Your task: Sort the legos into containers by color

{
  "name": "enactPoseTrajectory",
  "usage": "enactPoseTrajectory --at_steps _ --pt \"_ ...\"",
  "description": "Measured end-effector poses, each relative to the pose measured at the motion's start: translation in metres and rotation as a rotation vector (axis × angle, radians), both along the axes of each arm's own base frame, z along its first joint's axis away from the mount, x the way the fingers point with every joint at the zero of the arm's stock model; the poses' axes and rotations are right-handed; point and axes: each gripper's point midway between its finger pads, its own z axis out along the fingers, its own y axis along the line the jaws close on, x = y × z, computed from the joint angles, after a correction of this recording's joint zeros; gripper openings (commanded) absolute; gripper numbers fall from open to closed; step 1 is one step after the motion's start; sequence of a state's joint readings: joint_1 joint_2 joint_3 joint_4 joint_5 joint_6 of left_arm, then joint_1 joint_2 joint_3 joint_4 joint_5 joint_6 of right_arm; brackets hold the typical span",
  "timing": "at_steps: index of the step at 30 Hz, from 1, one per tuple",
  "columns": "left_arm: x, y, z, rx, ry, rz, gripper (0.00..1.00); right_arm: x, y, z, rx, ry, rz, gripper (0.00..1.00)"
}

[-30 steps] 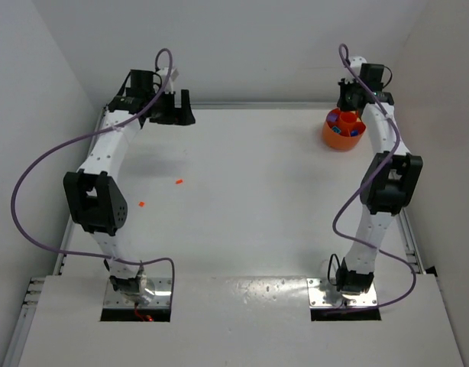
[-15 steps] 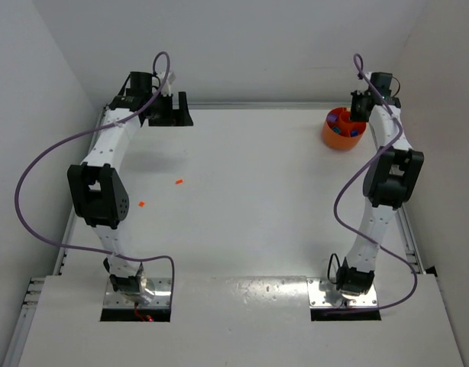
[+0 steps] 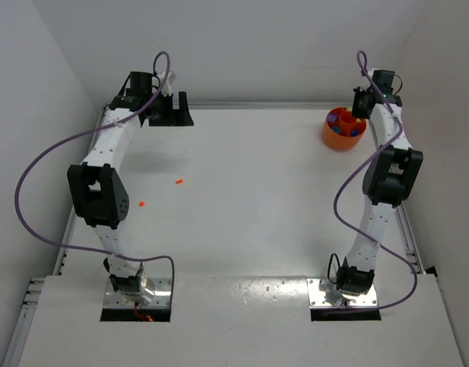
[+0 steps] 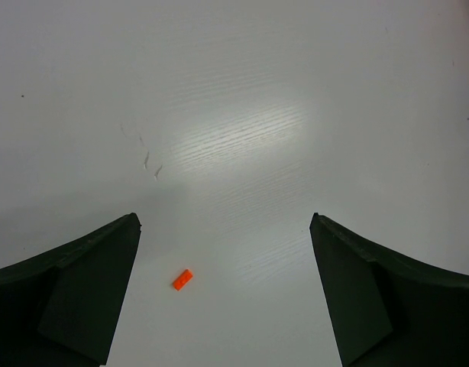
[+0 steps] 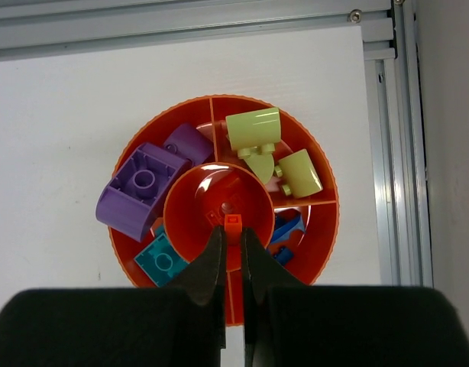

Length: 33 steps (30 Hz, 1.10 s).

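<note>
Desk (image 3: 250,229): white and flat, with both arms bolted at its near edge.
Orange container (image 5: 320,241): round, with outer sectors around a central cup (image 5: 211,191). It stands at the far right corner of the desk, near the metal rail (image 5: 402,153).
Container contents: purple pieces (image 5: 135,191) in the left sector, yellow-green pieces (image 5: 253,130) in the upper right sector. A blue brick (image 5: 289,228) sits lower right and a teal brick (image 5: 162,260) lower left.
Right gripper (image 5: 233,228): poised directly over the central cup, jaws drawn almost together, tips pinching the red brick.
Red brick (image 5: 232,222): tiny, orange-red, caught between the right gripper's tips above the cup.
Left gripper (image 4: 224,222): at the far left corner of the desk, pointing down, jaws spread wide with nothing between them.
Far loose brick (image 3: 179,182): orange-red, lying on the left half of the desk, well apart from the orange container.
Near loose brick (image 3: 141,204): orange-red, closer to the left arm, apart from the far loose brick.
Left wrist view: one small orange-red brick lies on the desk nearer the left finger; which of the two it is cannot be told.
</note>
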<state>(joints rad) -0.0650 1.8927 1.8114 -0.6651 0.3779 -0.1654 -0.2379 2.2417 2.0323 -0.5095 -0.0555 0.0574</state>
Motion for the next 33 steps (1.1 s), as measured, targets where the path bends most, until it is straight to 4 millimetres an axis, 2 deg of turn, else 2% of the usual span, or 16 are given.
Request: enactPoseTrajectory --at_steps 8,11,21,24,33 --pt "0.0 -0.001 0.0 0.0 -0.002 -0.008 1.0 0.001 0.002 -0.006 0.008 0.009 -0.002 0.31" --pt "-0.001 -0.001 0.0 0.002 -0.003 -0.013 1.0 0.001 0.004 -0.008 0.011 0.012 0.0 0.34" --pt "-0.001 -0.001 -0.001 0.008 -0.006 -0.022 1.0 0.006 0.015 -0.003 0.026 -0.003 0.031 0.37" --pt "-0.002 -0.001 -0.004 0.006 0.001 -0.025 1.0 0.006 0.016 -0.003 0.026 -0.004 0.032 0.34" --pt "-0.004 -0.002 -0.006 0.001 0.01 -0.03 1.0 0.005 0.007 -0.003 -0.005 0.002 -0.008 0.34"
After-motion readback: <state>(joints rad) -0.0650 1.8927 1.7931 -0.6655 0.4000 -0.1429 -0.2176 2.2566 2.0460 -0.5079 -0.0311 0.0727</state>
